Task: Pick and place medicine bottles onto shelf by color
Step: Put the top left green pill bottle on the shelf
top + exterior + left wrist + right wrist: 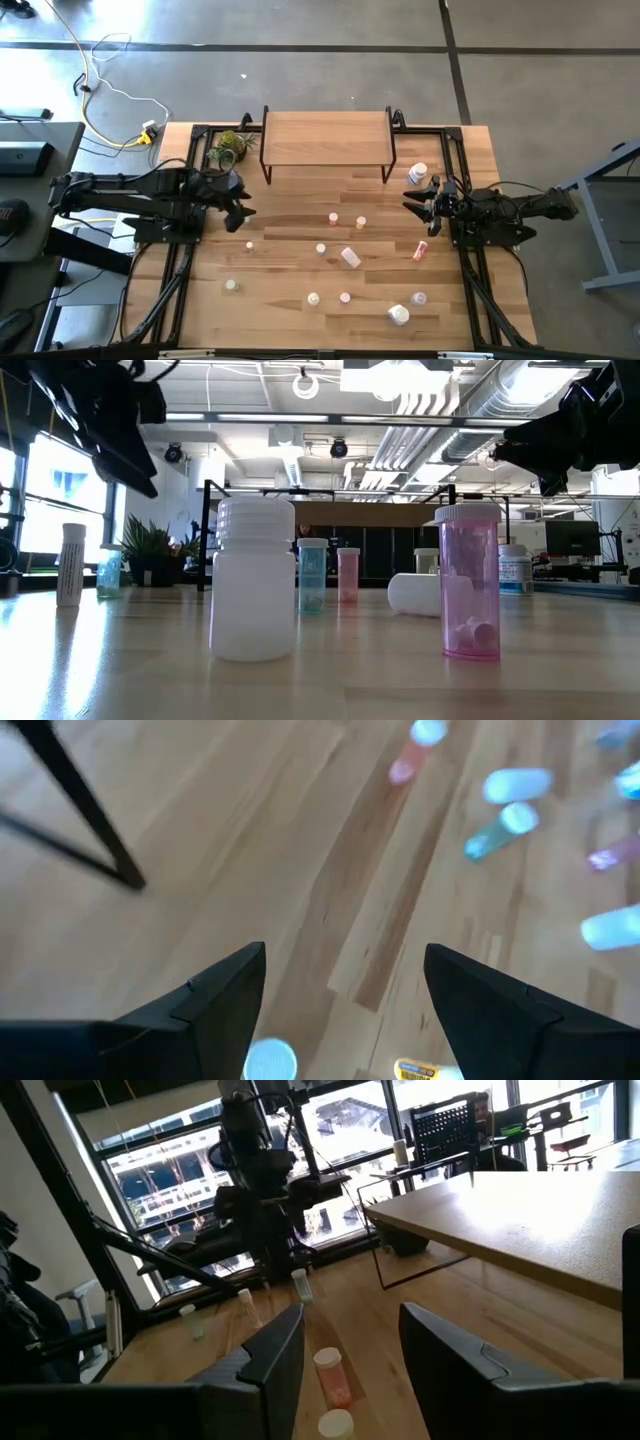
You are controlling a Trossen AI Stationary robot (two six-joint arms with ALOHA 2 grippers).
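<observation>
Left pincer: hovers over the left part of the bench, just in front of the plant; its fingers stand wide apart and nothing sits between them.
Plant: at the far left corner of the bench, just beside the shelf's left legs.
Shelf: light-wood board on thin black legs at the far middle of the bench; its top is bare.
Bottles, left side: a small white one stands near the left pincer; a greenish one stands nearer the front edge.
Bottles, middle: a pink one and a yellowish one stand in front of the shelf; a teal one stands just beside a larger white bottle lying on its side; two more stand near the front.
Bottles, right side: a red one lies near the right pincer; a large white one and a small pale one sit by the front right; a white labelled one stands beside the shelf's right legs.
Right pincer: hovers over the right part of the bench, facing the left arm; its fingers are parted with an empty gap.
Low view: a white jar and a clear pink vial stand closest.
</observation>
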